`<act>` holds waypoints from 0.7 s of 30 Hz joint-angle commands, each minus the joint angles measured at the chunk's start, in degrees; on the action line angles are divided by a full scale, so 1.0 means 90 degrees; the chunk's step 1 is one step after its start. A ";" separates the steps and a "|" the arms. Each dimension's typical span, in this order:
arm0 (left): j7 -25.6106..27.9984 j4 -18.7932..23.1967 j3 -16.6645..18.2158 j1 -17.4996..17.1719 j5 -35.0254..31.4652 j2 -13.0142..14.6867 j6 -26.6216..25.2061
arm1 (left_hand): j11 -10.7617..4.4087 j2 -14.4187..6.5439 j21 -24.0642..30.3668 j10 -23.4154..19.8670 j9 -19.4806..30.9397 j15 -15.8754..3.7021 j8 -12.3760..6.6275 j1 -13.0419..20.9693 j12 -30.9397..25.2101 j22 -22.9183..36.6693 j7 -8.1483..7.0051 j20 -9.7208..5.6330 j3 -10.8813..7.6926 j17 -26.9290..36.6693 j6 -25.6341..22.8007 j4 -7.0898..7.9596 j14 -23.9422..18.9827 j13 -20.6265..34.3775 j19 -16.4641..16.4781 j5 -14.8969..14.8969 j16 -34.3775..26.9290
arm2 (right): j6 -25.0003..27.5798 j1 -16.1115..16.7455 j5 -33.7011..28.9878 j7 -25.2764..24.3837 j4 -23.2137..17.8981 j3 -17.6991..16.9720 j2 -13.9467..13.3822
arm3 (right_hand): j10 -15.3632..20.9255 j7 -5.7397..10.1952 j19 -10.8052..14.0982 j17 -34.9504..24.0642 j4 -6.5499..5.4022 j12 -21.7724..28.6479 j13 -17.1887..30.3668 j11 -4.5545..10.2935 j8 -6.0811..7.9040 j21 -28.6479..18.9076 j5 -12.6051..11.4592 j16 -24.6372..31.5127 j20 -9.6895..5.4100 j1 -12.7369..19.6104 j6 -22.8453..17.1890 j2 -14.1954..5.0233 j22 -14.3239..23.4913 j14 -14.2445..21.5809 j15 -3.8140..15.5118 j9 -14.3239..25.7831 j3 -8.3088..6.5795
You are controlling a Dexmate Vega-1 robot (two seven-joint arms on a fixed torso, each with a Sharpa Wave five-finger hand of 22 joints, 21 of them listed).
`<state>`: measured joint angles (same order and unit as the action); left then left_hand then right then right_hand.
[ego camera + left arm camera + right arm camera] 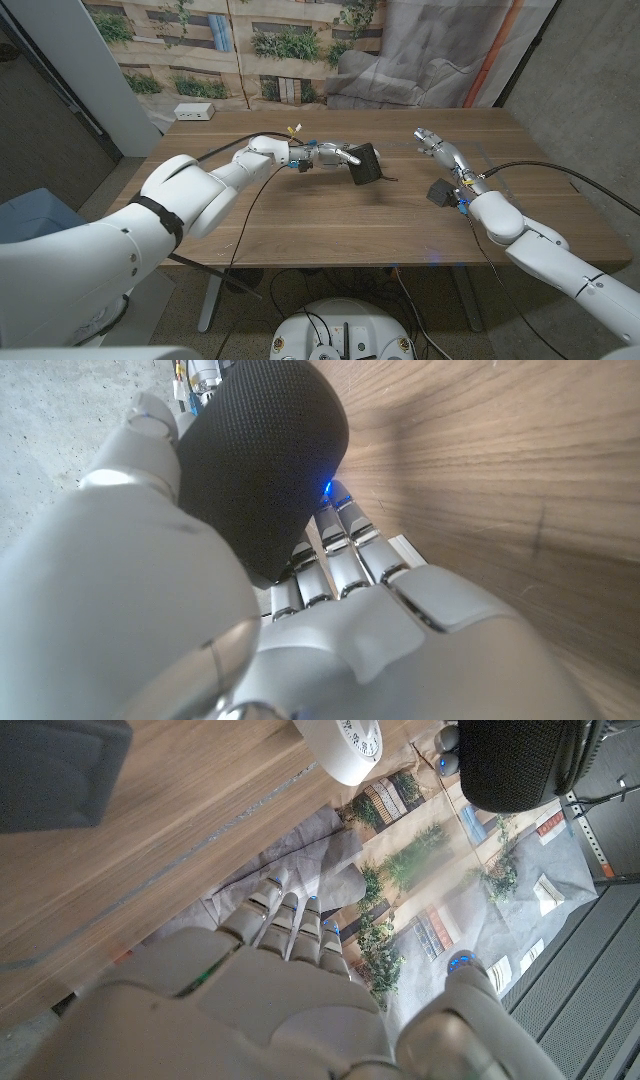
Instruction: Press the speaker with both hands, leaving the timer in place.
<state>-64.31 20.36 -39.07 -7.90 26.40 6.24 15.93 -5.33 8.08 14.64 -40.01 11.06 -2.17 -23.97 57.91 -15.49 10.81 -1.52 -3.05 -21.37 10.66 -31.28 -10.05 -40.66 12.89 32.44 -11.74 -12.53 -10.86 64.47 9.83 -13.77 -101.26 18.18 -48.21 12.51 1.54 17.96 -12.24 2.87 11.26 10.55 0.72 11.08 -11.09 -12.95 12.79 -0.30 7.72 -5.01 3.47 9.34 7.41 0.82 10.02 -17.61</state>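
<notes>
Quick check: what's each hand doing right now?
Left hand: holds the speaker above the table.
Right hand: open, holding nothing.

Small dark numerals and tick marks ring the dial of a white timer (342, 742) in the right wrist view, but they are too blurred to read. No other lettering, brand or label can be made out on the black mesh speaker (262, 455), the tabletop (300, 215), or the printed backdrop (240, 40) behind it.
</notes>
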 commanded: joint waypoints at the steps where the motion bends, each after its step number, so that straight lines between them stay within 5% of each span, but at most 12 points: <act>1: -0.0580 -0.0019 0.0189 -0.0043 0.0242 -0.0107 -0.0080 | -0.0673 -0.0998 0.0030 -0.0723 0.0034 -0.1205 -0.0052 0.0923 -0.0057 0.0010 0.0061 -0.0758 0.0007 0.0000 -0.0918 0.0007 -0.0280 0.0018 0.0096 -0.0025 -0.0050 | 0.0135 0.0099 -0.0124 0.0146 -0.0283 -0.0137 -0.0205 | -0.0011 0.0009 0.0022 0.0007 0.0069 -0.0018 0.0028 0.0041 0.0007 0.0029 -0.0077 -0.0034 -0.0011 0.0043 0.0059 0.0095 0.0017 0.0007 0.0005 0.0008 -0.0008; 13: -0.1627 0.0026 0.0418 -0.0252 0.0529 0.0010 0.0213 | -0.0668 -0.1031 0.0040 -0.0806 0.0038 -0.1193 -0.0028 0.0938 -0.0074 0.0013 0.0047 -0.0757 0.0025 -0.0004 -0.0936 0.0029 -0.0321 0.0035 0.0125 -0.0024 -0.0035 | 0.0178 0.0505 -0.0060 0.0345 -0.0706 -0.0359 -0.0525 | -0.0097 0.0011 0.0008 0.0025 0.0169 -0.0051 0.0031 0.0023 -0.0028 0.0042 -0.0109 -0.0061 0.0002 0.0117 0.0152 0.0211 0.0019 -0.0020 -0.0018 0.0011 0.0035; 21: -0.1627 0.0449 -0.1255 -0.0176 0.2115 0.0548 0.0463 | -0.0665 -0.1040 0.0041 -0.0832 0.0041 -0.1198 -0.0008 0.0948 -0.0076 0.0013 0.0019 -0.0759 0.0031 -0.0009 -0.0928 0.0031 -0.0329 0.0040 0.0128 -0.0024 -0.0018 | 0.0002 0.0738 0.0020 0.0595 -0.0877 -0.0506 -0.0730 | -0.0186 0.0047 -0.0010 0.0029 0.0213 -0.0076 0.0034 0.0040 -0.0058 0.0051 -0.0131 -0.0076 0.0027 0.0119 0.0249 0.0308 0.0020 -0.0045 -0.0033 0.0013 0.0089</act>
<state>-75.70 21.51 -38.66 -9.68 32.08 7.22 17.46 -4.92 8.08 14.64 -40.42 11.35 -2.05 -24.21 57.91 -15.50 10.80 -1.21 -3.05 -21.04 10.23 -31.59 -9.90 -41.14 12.93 33.05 -11.74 -12.50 -9.51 68.22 9.30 -10.80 -106.47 15.43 -52.12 11.21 1.82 17.96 -11.98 4.36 10.80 10.55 1.10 10.71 -10.80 -13.81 12.40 -0.30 8.40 -3.23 5.51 9.35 7.18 0.61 10.00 -16.75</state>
